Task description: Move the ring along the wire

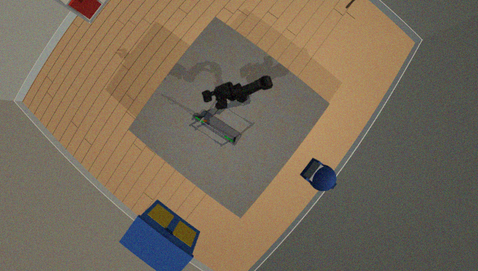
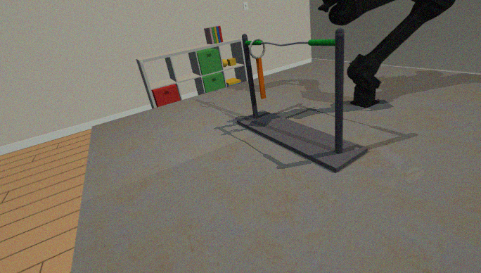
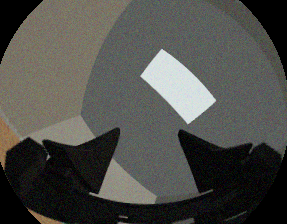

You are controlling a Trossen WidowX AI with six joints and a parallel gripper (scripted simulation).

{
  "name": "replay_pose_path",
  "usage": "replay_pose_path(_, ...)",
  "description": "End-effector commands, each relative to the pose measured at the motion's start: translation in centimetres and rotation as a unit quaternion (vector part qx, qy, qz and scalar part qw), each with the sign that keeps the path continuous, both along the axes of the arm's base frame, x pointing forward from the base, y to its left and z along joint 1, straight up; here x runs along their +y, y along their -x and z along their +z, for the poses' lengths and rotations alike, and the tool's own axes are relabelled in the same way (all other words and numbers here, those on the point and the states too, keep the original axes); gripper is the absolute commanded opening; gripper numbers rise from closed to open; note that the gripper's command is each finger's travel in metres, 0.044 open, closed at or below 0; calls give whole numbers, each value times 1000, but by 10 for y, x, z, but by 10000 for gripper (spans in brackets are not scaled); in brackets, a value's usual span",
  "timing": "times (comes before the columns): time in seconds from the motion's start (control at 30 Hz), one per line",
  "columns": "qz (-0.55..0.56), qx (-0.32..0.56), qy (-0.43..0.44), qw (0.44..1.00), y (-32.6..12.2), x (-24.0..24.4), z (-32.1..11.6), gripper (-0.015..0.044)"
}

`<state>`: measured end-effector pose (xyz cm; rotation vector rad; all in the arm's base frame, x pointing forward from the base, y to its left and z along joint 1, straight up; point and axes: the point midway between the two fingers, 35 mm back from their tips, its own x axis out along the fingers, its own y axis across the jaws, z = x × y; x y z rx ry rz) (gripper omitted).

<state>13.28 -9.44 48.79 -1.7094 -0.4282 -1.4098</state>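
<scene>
So the ring (image 2: 256,48) hangs on the left green sleeve (image 2: 254,42), right beside the left post (image 2: 249,74), with its orange handle (image 2: 261,77) running straight down, long axis vertical. The gripper (image 3: 148,145) sits high behind the stand, up and right of that handle, fingers spread wide, holding nothing. Count: one ring, one handle, two posts, two green sleeves.

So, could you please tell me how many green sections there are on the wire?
2: one green section beside the far post, where the ring hangs, and the other green section beside the near post.
</scene>
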Motion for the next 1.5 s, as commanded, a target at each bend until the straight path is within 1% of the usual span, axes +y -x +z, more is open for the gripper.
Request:
replay_pose_path(0.0,2,5,-1,1000,-2,-1,-1,374)
replay_pose_path(0.1,33,72,-17,997,-30,-14,-25,295)
replay_pose_path(0.27,110,206,-88,968,-78,-43,-91,164)
replay_pose_path(0.43,196,309,-201,909,-103,-66,-169,160)
replay_pose_path(0.53,250,350,-283,857,-107,-74,-217,160)
replay_pose_path(0.63,304,373,-371,795,-105,-76,-264,160)
replay_pose_path(0.77,373,373,-489,694,-95,-69,-320,160)
replay_pose_path(0.87,435,336,-590,592,-86,-54,-359,160)
replay_pose_path(1.0,495,275,-686,457,-70,-30,-394,160)
replay_pose_path(1.07,514,250,-711,410,-64,-21,-403,160)
replay_pose_path(1.13,520,241,-718,394,-62,-18,-406,160)
replay_pose_path(1.47,520,241,-718,394,-62,-18,-406,160)
